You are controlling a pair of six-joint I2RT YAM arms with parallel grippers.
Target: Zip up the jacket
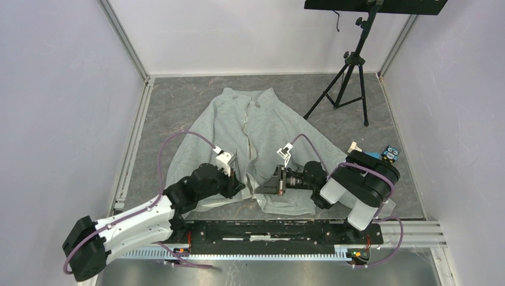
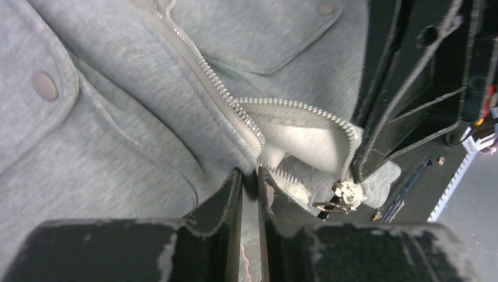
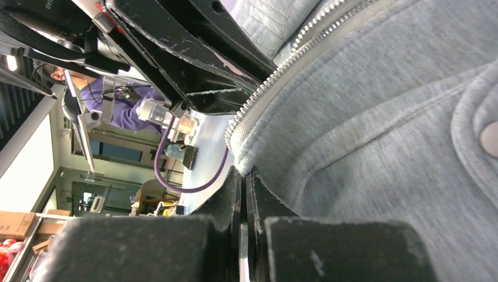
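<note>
Grey fleece covers the middle of the table (image 1: pixel 178 107): the jacket (image 1: pixel 256 128) lies flat on its back, collar at the far side and hem toward the arm bases, sleeves spread to either side. Its pale zipper (image 2: pixel 205 70) runs down the centre. In the left wrist view the two rows of teeth lie close together higher up and part near the hem, where one front edge folds over and shows the lighter lining. A small metal slider (image 2: pixel 345 192) sits at the bottom end of the folded-over row, just beside the black finger of the other arm. The left gripper (image 2: pixel 249 179) is at the hem on the left of the zipper, its fingers drawn almost together with only a thin slit between them, pinching the fabric edge just below the end of the zipper tape. The right gripper (image 3: pixel 242 176) is at the hem on the other side, its fingers pressed nearly flush and clamped on the jacket's edge where the row of teeth ends. From above, the two grippers point toward each other and are close together over the bottom of the zipper. A round snap (image 2: pixel 44 85) shows on a front pocket. A black tripod (image 1: pixel 348 71) stands at the far right of the table, and a small blue object (image 1: pixel 390 154) lies near the right wall.
</note>
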